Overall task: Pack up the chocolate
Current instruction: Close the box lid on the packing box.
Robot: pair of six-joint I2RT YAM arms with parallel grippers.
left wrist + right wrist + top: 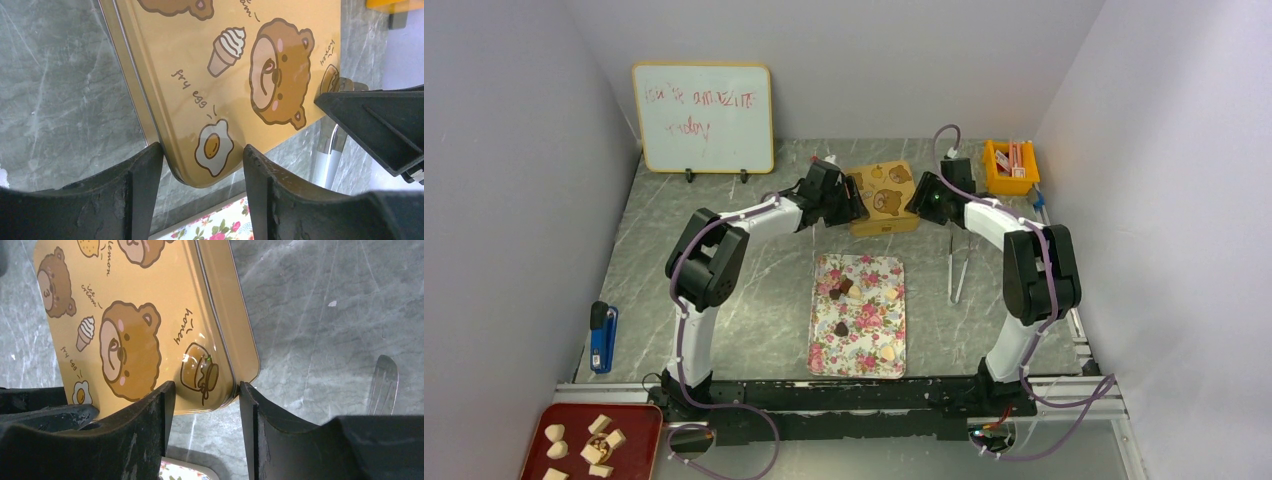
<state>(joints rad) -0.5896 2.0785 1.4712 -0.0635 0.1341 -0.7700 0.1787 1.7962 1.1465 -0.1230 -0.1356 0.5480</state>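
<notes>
Several small chocolates, dark brown (841, 289) and cream (890, 293), lie on a floral tray (824, 345) at the table's middle. Behind it lies a yellow tin (882, 198) with bear pictures, lid on. My left gripper (856, 206) is open, its fingers straddling the tin's near left corner (202, 150). My right gripper (917, 200) is open, its fingers straddling the tin's near right corner (205, 387). The tin fills both wrist views: left wrist (200, 65), right wrist (150, 290). Neither gripper holds a chocolate.
Metal tongs (959, 265) lie right of the tray. An orange bin (1011, 167) stands at the back right and a whiteboard (704, 118) at the back left. A blue object (602, 338) lies at the left. A red tray (629, 425) with beige chunks sits at the near left.
</notes>
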